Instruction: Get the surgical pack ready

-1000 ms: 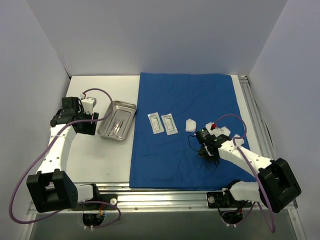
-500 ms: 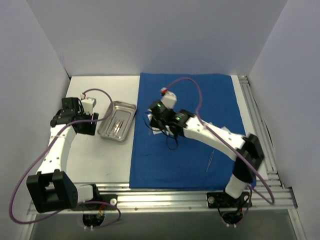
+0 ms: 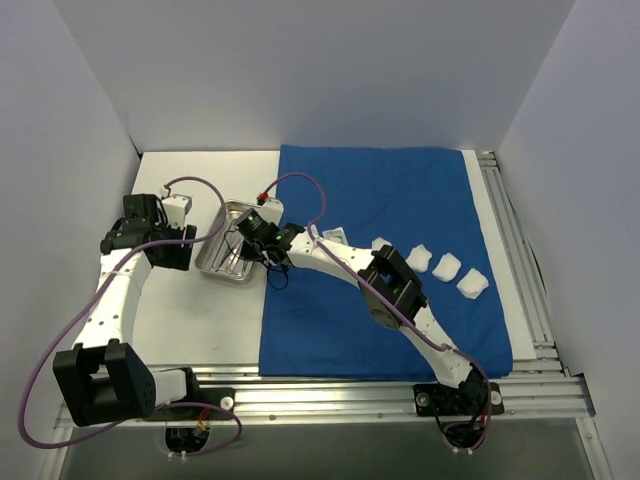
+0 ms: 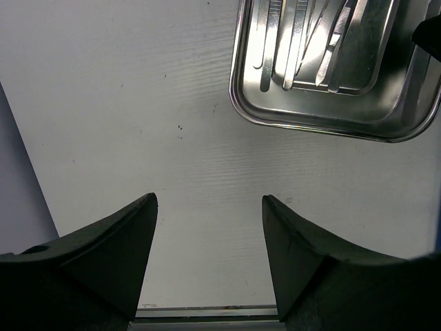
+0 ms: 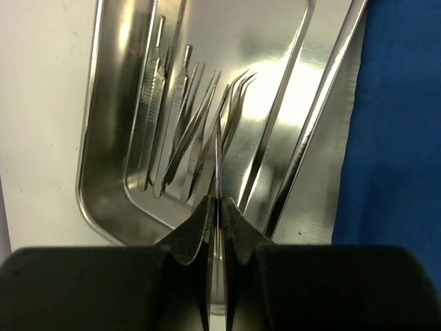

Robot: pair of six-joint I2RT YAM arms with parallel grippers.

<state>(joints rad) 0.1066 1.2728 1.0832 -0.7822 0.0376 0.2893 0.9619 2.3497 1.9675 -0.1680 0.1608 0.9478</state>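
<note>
Our right pincer (image 5: 218, 207) is clamped together on a thin straight metal instrument (image 5: 218, 162), which sticks out forward past the fingertips. Directly ahead of and below that tip lies the small shiny rectangular steel tray (image 3: 212, 262). The tray rests on the left half of the white worktop (image 3: 200, 320), just beside the left edge of the large royal-blue cloth drape (image 3: 400, 190).

In the right wrist view, the held instrument's long axis runs along the tray's long side. It is nearly parallel to the slim steel instruments (image 5: 176, 124) lying on the tray floor. We judge that the coming move needs little turning: lower, keep the tip inside the rim, and let go. We cannot tell how high the tip hangs above the tray floor.

The right arm reaches across the drape's left part to get there. Our left pincer (image 4: 210, 227) has its fingers well apart and holds nothing. It is over bare worktop on the tray's left side, facing the tray but not touching it. Both pincers are close to the tray, but only the right one is above it.
</note>
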